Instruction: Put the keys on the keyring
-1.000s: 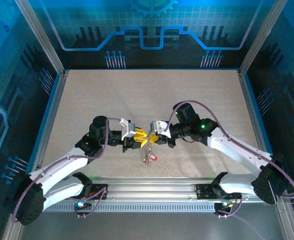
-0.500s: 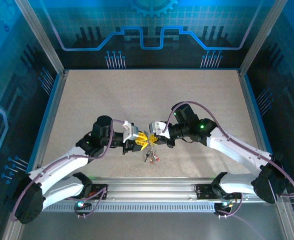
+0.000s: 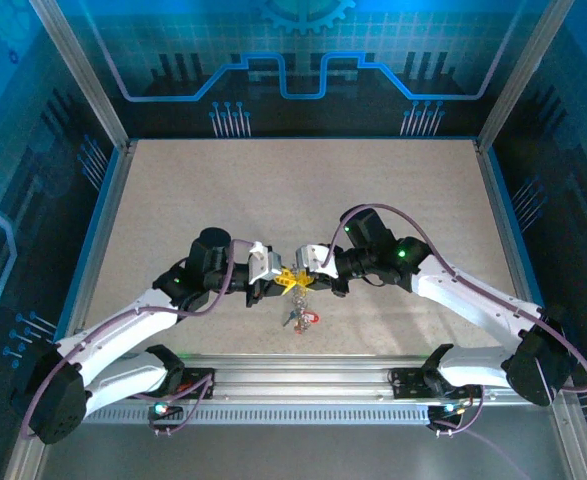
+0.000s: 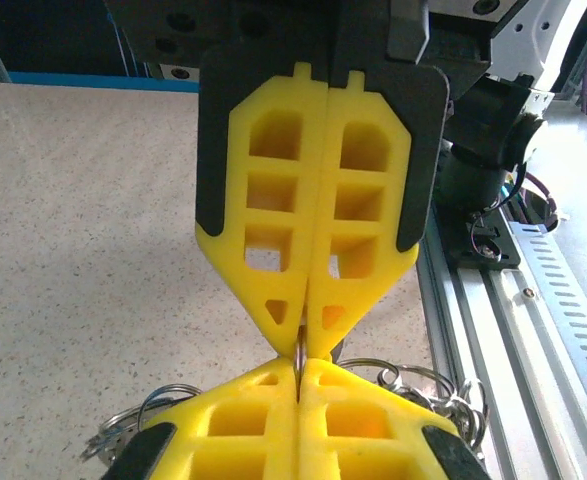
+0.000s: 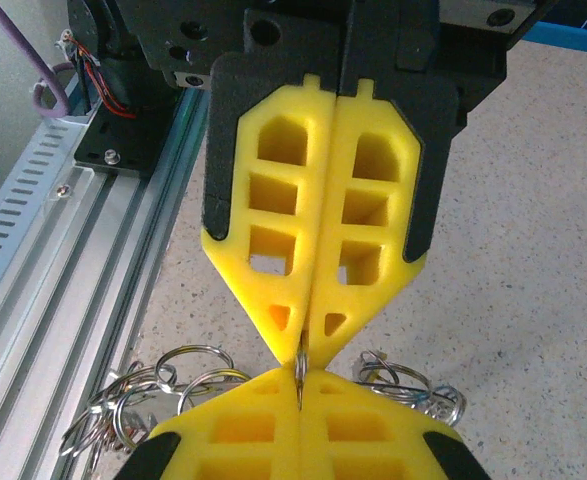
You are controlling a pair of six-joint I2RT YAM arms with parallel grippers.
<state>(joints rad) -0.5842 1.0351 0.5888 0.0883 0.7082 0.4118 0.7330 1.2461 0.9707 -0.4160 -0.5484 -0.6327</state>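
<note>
I have the left tool (image 3: 282, 281) and right tool (image 3: 307, 277) both clamped shut, tip to tip, on the thin keyring (image 4: 300, 352) over the table's (image 3: 273, 190) near middle. The keys (image 3: 300, 318) bunch just nearer.

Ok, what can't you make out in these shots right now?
Keys, top view: too small to count or tell if threaded.
Metal sliver pinched between left gripper and right gripper, wrist views: edge-on, which part unclear.
Keyring, wrist views: partly hidden by yellow fingers.
</note>
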